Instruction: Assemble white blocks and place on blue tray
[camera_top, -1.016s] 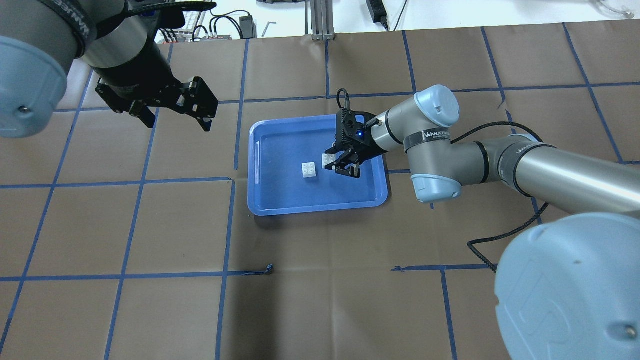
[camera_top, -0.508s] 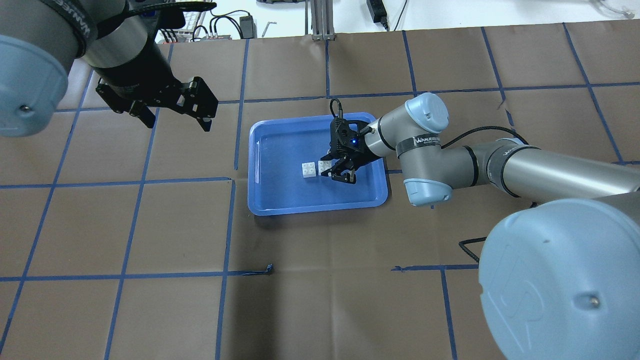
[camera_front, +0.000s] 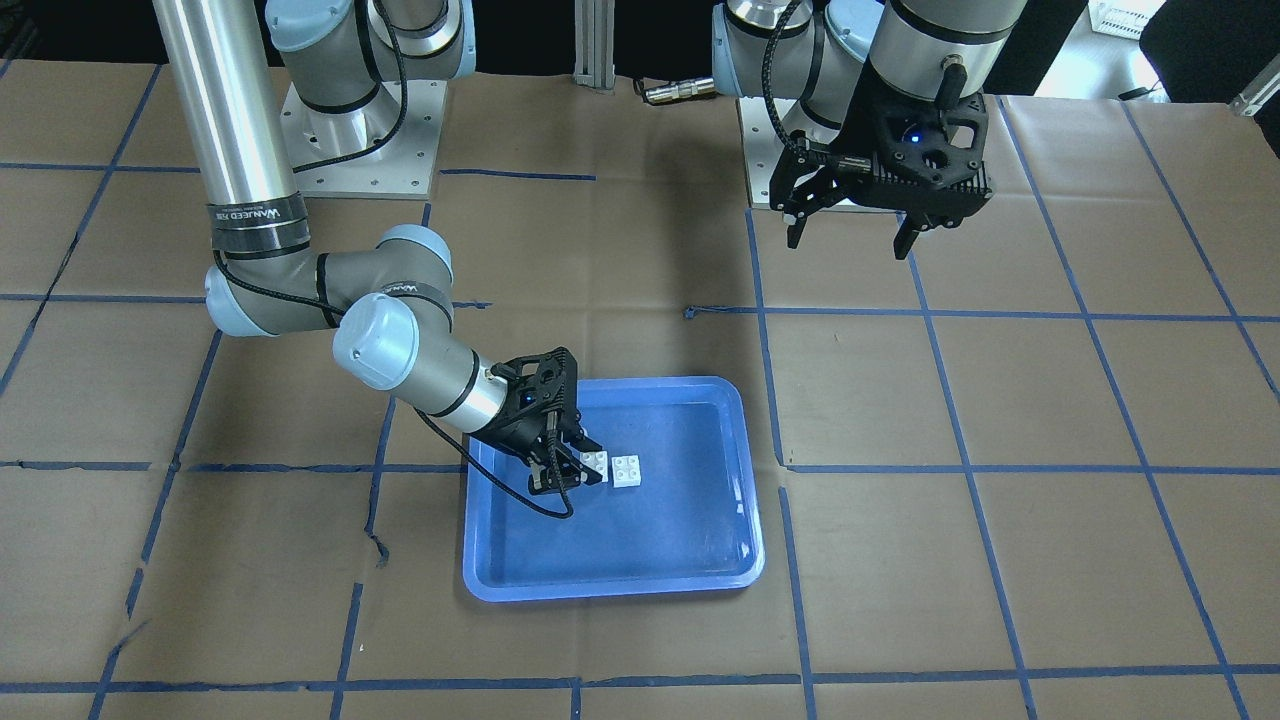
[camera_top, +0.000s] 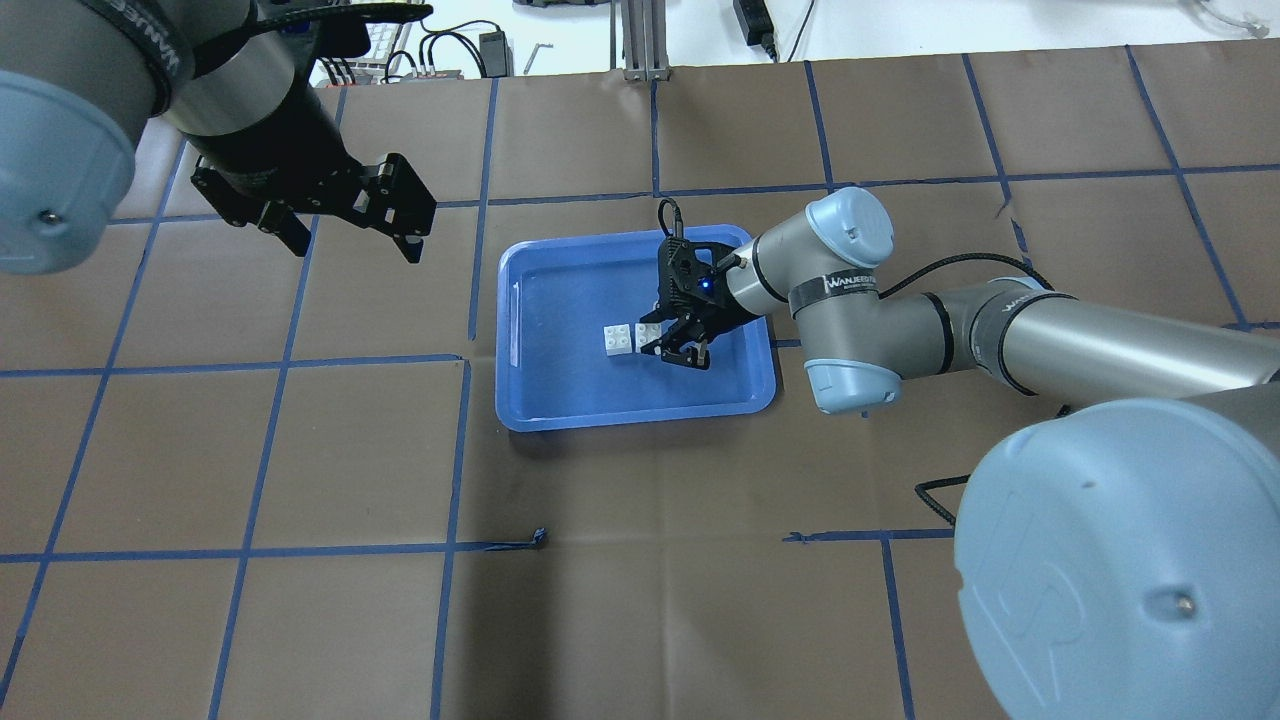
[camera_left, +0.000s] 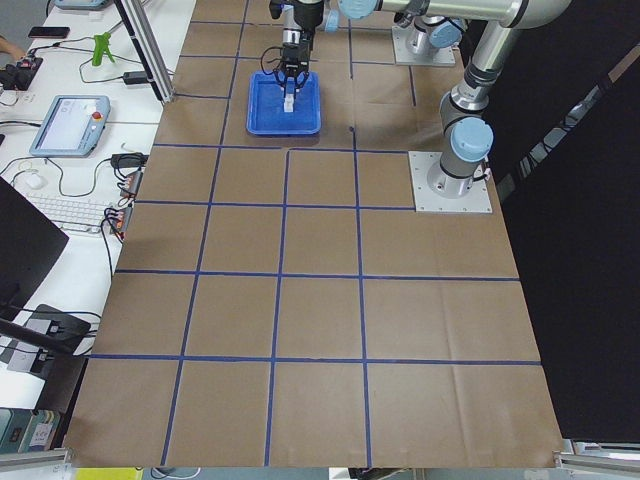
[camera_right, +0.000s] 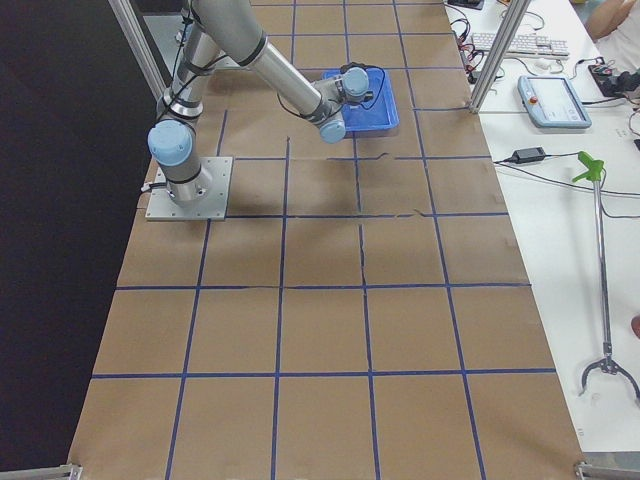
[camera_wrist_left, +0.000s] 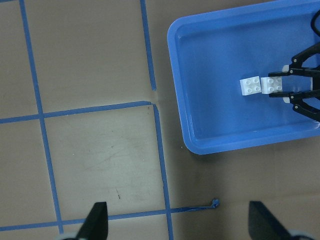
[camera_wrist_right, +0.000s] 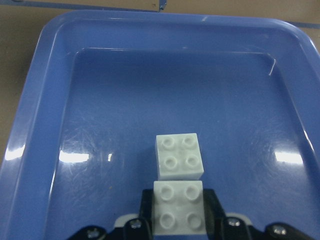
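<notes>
The blue tray (camera_top: 570, 385) lies at the table's middle. A loose white block (camera_top: 618, 339) sits studs up on its floor. My right gripper (camera_top: 668, 345) is low inside the tray, shut on a second white block (camera_top: 649, 332) that it holds right against the loose one's side. The right wrist view shows the held block (camera_wrist_right: 178, 207) between the fingers and the loose block (camera_wrist_right: 179, 156) just ahead, edges meeting. My left gripper (camera_top: 356, 247) is open and empty, high over the table left of the tray.
Brown paper with a blue tape grid covers the table. A torn bit of tape (camera_top: 538, 540) sticks up in front of the tray. Both arm bases (camera_front: 360, 150) stand at the robot's side. Cables and a post lie past the far edge.
My right gripper moved its white block slightly down and over to the loose block, then stopped. The left arm has not moved.
</notes>
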